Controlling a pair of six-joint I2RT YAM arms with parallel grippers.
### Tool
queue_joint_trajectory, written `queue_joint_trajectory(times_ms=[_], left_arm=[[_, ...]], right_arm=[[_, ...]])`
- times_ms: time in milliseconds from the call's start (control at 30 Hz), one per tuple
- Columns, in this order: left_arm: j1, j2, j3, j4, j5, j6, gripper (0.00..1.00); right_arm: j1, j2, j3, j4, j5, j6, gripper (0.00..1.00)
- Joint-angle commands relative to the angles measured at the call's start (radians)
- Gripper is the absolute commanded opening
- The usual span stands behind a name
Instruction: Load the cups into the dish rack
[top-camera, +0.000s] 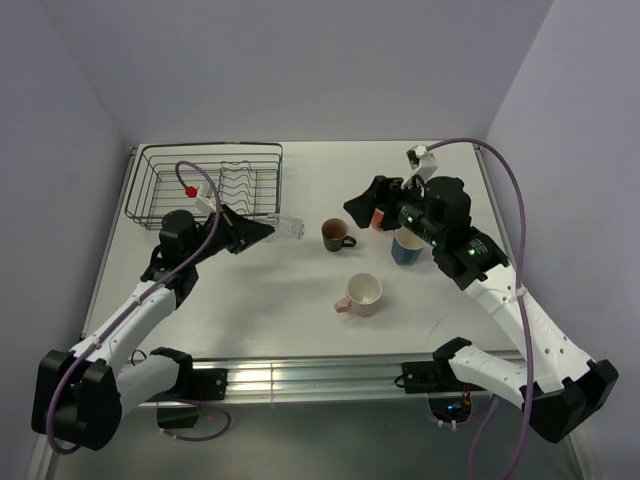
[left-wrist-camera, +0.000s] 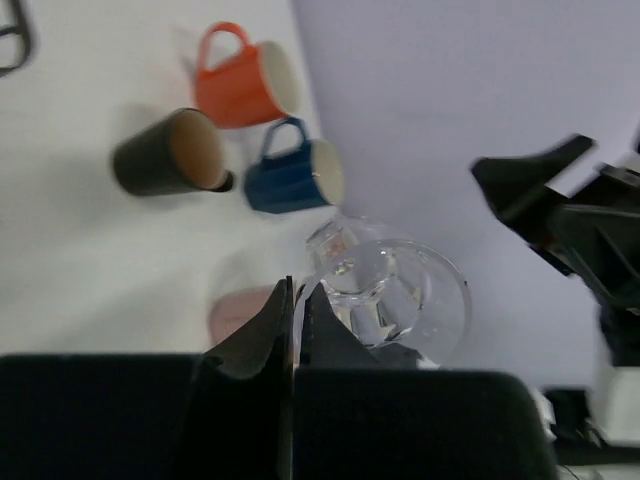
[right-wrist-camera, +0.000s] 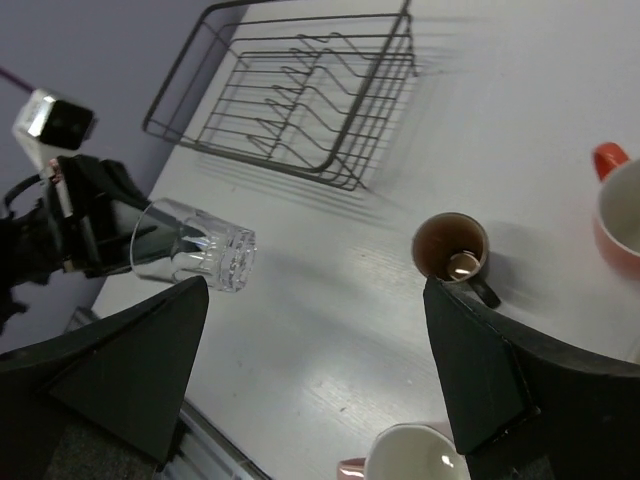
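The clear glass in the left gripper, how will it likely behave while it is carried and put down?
The glass looks smooth and hard, so it may slip in the left gripper, which pinches it only near its rim. It is held sideways; laid down so, it would probably roll.

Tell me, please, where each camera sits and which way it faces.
Top external: above and behind the robot, looking down on rack, glass and brown cup; left arm and right arm show.
Left wrist: on the left arm, looking along the left fingers and held glass toward the brown cup and right arm.
Right wrist: on the right arm, looking down between the open right fingers toward rack, glass and left arm.
Shared: both wrist views show glass and brown cup.
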Motion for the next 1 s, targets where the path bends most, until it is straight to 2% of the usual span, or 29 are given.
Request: queue_joint_trajectory(times_ms=[0,33,67,133,167,200,300,400,600,967], left_arm=[[0.081,0.051,-0.077,0.552,0.349,-0.275,0.00],[0.095,0.100,-0.104,0.661,0.396,-0.408,0.00],[0.107,0.127,-0.113,0.866,0.412,-0.475,0.00],[0.130,0.211,-0.130,1.042,0.429,-0.634,0.00],[0.136,0.238,-0.133,1.204,0.428,-0.683,0.00],[0.136,0.265,-0.132,1.280,0.426,-0.767,0.00],[0.136,0.354,-0.117,1.496,0.405,-0.891,0.00],[0.136,0.399,-0.103,1.579,0.386,-0.940,0.00],[0.136,0.390,-0.069,1.583,0.374,-0.943,0.00],[0.136,0.370,-0.037,1.578,0.374,-0.957,0.00]], right_arm=[[0.028,0.023,0.061,0.139,-0.114,0.001,0.96],[0.041,0.033,0.064,0.183,-0.147,0.008,0.96],[0.049,0.045,0.078,0.204,-0.161,0.014,0.96],[0.075,0.082,0.093,0.260,-0.190,0.029,0.96],[0.084,0.095,0.107,0.280,-0.213,0.035,0.96],[0.095,0.120,0.115,0.297,-0.220,0.043,0.96],[0.132,0.169,0.144,0.351,-0.230,0.049,0.96],[0.161,0.209,0.160,0.395,-0.250,0.064,0.96],[0.227,0.270,0.170,0.438,-0.252,0.069,0.95],[0.268,0.339,0.179,0.457,-0.217,0.060,0.91]])
